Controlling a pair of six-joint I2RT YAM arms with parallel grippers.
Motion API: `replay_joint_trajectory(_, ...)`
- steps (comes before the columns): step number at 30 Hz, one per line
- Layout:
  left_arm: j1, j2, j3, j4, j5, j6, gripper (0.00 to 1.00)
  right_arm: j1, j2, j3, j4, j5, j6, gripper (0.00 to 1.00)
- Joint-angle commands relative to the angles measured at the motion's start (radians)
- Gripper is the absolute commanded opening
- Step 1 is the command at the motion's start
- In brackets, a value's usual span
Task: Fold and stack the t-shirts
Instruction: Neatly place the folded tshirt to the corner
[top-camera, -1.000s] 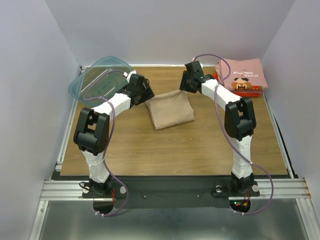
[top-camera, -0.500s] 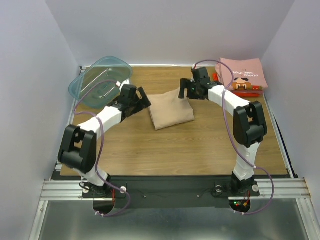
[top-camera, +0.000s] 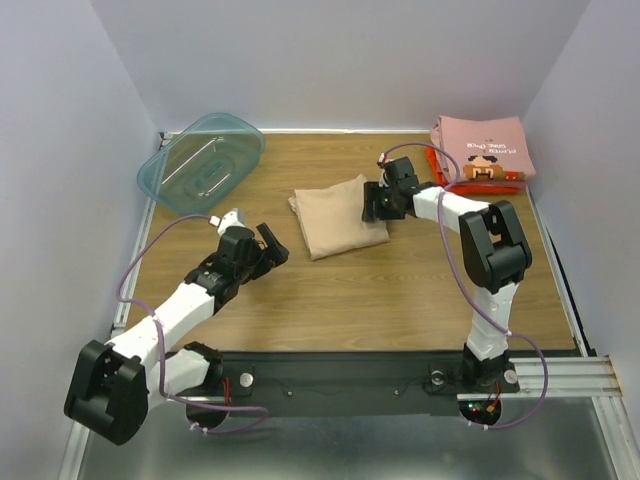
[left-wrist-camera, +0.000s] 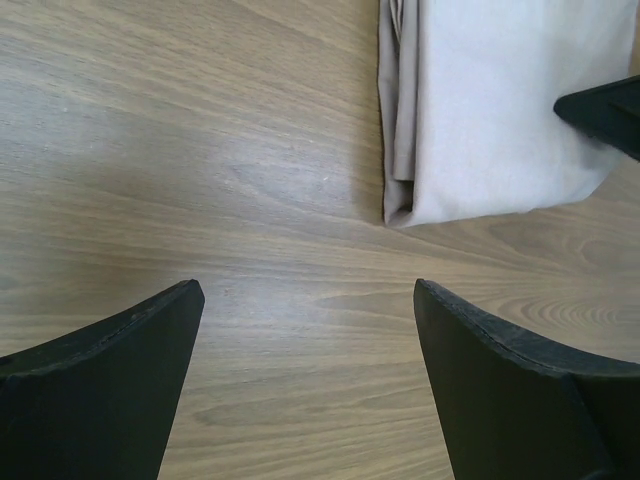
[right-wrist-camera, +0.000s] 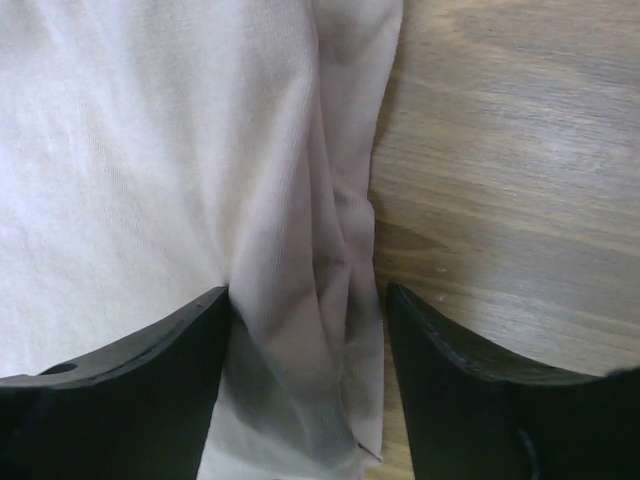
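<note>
The folded tan t-shirt (top-camera: 335, 218) lies mid-table. My right gripper (top-camera: 374, 206) is at its right edge. In the right wrist view the gripper (right-wrist-camera: 308, 292) is open and straddles the shirt's bunched folded edge (right-wrist-camera: 330, 200), with one finger on the cloth and the other over wood. My left gripper (top-camera: 270, 246) is open and empty over bare wood, near-left of the shirt. In the left wrist view the gripper (left-wrist-camera: 305, 290) sees the shirt's corner (left-wrist-camera: 500, 100) ahead. The pink printed t-shirt (top-camera: 484, 148) lies folded at the far right on the red-orange t-shirt (top-camera: 500, 187).
A translucent teal tub (top-camera: 200, 160) sits at the far left corner, tilted against the wall. The wooden table (top-camera: 400, 290) has walls on three sides. The tip of the right gripper's finger (left-wrist-camera: 605, 110) shows at the right of the left wrist view.
My left arm has pulled back from the tan shirt toward the near left. My right gripper has come down from the shirt's far corner onto its right edge.
</note>
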Motion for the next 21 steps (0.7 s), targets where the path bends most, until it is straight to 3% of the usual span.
replay_joint_trajectory(1,-0.001,-0.051,-0.014,-0.014,-0.063,-0.034,0.99,0.016,0.014,-0.052,0.106,-0.036,-0.019,0.66)
replay_joint_trajectory(5,-0.001,-0.062,-0.007,-0.054,-0.101,-0.046,0.99,0.058,0.028,-0.078,0.114,0.051,-0.027,0.62)
replay_joint_trajectory(8,-0.001,-0.074,-0.007,-0.068,-0.106,-0.048,0.99,0.073,0.04,-0.084,0.115,0.076,-0.031,0.53)
replay_joint_trajectory(11,-0.001,-0.107,-0.01,-0.077,-0.116,-0.049,0.99,0.081,0.042,-0.095,0.134,0.082,-0.038,0.35)
replay_joint_trajectory(12,-0.001,-0.114,-0.01,-0.084,-0.125,-0.051,0.99,0.081,0.028,-0.098,0.141,0.089,-0.045,0.23)
replay_joint_trajectory(15,-0.001,-0.128,0.019,-0.126,-0.182,-0.042,0.99,0.079,-0.035,-0.103,0.166,0.223,-0.074,0.03)
replay_joint_trajectory(21,-0.001,-0.13,0.049,-0.164,-0.239,-0.043,0.99,0.078,-0.16,-0.077,0.203,0.284,-0.246,0.0)
